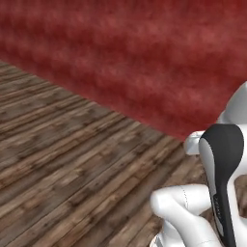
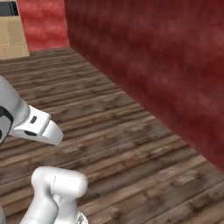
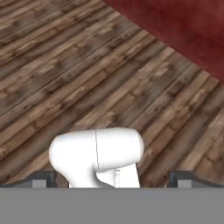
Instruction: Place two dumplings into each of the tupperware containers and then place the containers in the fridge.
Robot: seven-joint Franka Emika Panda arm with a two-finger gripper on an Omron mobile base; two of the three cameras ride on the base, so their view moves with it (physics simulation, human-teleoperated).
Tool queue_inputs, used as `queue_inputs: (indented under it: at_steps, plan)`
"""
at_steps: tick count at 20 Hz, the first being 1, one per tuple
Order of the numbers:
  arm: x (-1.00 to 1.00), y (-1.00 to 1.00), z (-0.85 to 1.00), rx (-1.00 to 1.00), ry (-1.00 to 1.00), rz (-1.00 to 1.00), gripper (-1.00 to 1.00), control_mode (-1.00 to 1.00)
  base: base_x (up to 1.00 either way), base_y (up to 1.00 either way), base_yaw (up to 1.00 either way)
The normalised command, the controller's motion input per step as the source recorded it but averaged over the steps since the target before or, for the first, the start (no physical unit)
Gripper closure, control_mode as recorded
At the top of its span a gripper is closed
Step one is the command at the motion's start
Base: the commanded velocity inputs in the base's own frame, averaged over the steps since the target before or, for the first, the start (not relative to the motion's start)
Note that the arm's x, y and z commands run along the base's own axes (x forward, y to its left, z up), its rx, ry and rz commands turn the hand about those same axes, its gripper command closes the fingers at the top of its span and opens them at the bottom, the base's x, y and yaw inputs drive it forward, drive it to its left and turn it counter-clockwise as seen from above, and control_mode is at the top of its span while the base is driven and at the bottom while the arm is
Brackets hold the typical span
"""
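Arm folded over bare wooden floor beside a red wall, pincer standing wide.

From the base I look down on a wooden plank floor [image 1: 72,159] that runs up to a mottled red wall [image 1: 144,58] on the far right; in the right base view a pale tan cabinet [image 2: 12,35] with a dark panel at its top stands at the far left, where the wall turns a corner. My white arm [image 1: 222,178] with its dark joint sits close to the cameras, folded low. In the hand view the pincer [image 3: 112,179] points down at the planks, its two dark fingertips [image 3: 43,178] far apart at the bottom corners with nothing between them. I cannot spot dumplings, containers or fridge from here, so I cannot say where they lie.
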Motion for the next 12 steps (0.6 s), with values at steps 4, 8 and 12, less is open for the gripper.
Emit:
queue_inputs:
  at_steps: [4,8,12]
  plan:
    - [0.00,0.00,0.00,0.00,0.00,0.00,-1.00,1.00,1.00,-0.04,0.55]
    - [0.00,0.00,0.00,0.00,0.00,0.00,-1.00,1.00,1.00,-0.06,0.54]
    - [0.00,0.00,0.00,0.00,0.00,0.00,-1.00,1.00,1.00,-0.01,0.50]
